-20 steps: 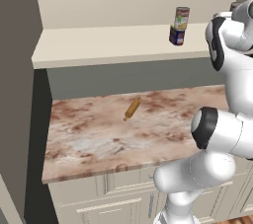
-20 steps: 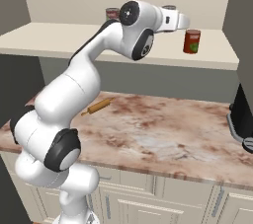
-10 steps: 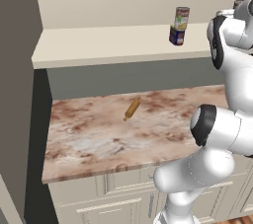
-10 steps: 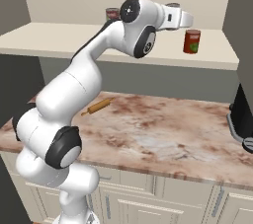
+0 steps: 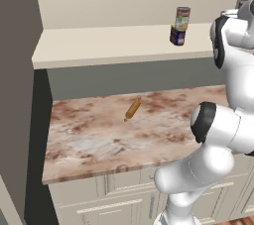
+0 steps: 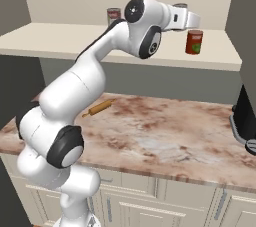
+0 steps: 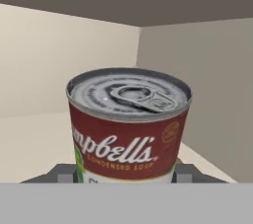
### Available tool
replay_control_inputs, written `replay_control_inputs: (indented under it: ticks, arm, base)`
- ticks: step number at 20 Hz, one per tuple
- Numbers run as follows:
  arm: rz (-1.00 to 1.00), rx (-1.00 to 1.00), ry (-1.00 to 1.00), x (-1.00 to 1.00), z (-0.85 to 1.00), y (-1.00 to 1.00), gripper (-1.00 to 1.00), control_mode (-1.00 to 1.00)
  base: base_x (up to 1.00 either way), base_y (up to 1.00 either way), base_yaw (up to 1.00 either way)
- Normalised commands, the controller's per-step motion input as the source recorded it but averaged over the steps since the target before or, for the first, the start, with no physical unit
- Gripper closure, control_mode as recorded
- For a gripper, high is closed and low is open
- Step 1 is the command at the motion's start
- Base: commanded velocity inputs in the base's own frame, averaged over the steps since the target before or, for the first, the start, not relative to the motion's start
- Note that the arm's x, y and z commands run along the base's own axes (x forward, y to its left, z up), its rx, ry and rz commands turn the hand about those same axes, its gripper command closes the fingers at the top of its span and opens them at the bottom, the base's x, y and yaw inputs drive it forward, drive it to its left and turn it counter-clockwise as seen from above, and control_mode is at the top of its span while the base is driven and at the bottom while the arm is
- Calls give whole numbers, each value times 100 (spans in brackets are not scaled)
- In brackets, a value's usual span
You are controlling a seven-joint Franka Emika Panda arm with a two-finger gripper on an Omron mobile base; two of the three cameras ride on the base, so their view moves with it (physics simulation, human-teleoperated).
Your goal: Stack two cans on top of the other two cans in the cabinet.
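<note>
A red-and-white soup can (image 7: pixel 127 127) with a silver pull-tab lid is held upright above the cabinet's cream shelf board (image 6: pixel 60 38). My gripper (image 7: pixel 123 173) is shut on it, one dark fingertip on each side of its lower part. In the right base view another can (image 6: pixel 194 41) sits on the shelf just under the end of my white hand (image 6: pixel 186 19). Further left on the shelf, one can (image 5: pixel 182 18) stands stacked on a short dark blue can (image 5: pixel 177 36). The top of that stack (image 6: pixel 114 15) shows behind my arm.
A wooden rolling pin (image 5: pixel 132 109) lies on the marbled counter (image 5: pixel 99 140) below the shelf. The cabinet's side wall (image 6: pixel 245 21) rises close to the right of the held can. A dark appliance (image 6: pixel 244 121) stands at the counter's right end. White drawer fronts (image 6: pixel 165 211) run below.
</note>
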Motion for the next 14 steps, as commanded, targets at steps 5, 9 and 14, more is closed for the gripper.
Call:
replay_control_inputs:
  ticks: [5, 9, 14]
  arm:
    - [-3, 0, 0, -2, 0, -17, 100, -100]
    - [-3, 0, 0, -1, 0, -18, 100, -100]
    - [-2, 0, 0, -5, 0, -15, 100, -100]
  base:
    - [0, 0, 0]
    - [0, 0, 0]
    - [0, 0, 0]
